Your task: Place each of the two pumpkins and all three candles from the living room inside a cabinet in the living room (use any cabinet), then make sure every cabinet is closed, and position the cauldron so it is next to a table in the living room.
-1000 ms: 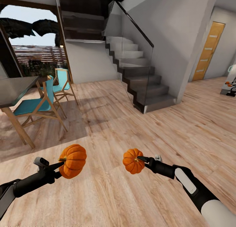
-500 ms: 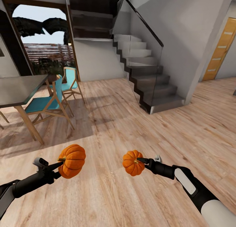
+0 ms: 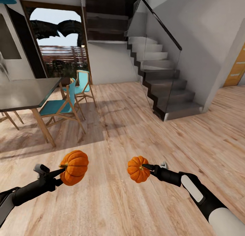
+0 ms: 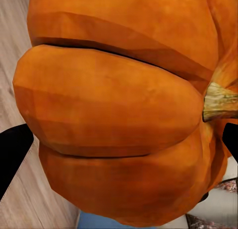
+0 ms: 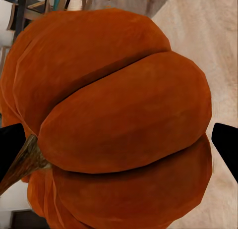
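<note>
The head camera looks forward and down from above both arms, across the wood floor (image 3: 136, 127) toward the staircase (image 3: 163, 79) and dining worktop (image 3: 27, 93); the left wrist camera sits very close behind the larger pumpkin (image 4: 124, 110), looking along the left claw (image 3: 63, 168); the right wrist camera is as near the smaller pumpkin (image 5: 119, 125), at the right claw (image 3: 144, 167); all three views share both the floor and pumpkins (image 3: 74, 167) (image 3: 138, 168).

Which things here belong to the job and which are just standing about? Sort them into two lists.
Belonging to the job:
larger pumpkin, held in the left gripper
smaller pumpkin, held in the right gripper

Just standing about:
dining table
two teal chairs
staircase
orange door
</note>
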